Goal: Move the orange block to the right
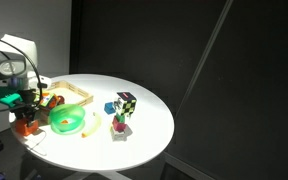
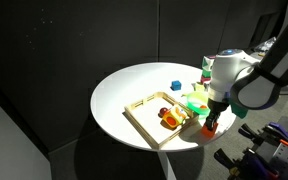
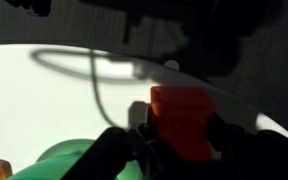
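The orange block sits between my gripper's dark fingers in the wrist view, which are shut on it. In both exterior views the block is at the table's edge, next to the green bowl, held in the gripper. Whether the block rests on the table or hangs just above it I cannot tell.
The round white table carries a wooden tray with coloured pieces, a multicoloured checkered cube, a small blue block and a pink item. The table edge is just beside the gripper.
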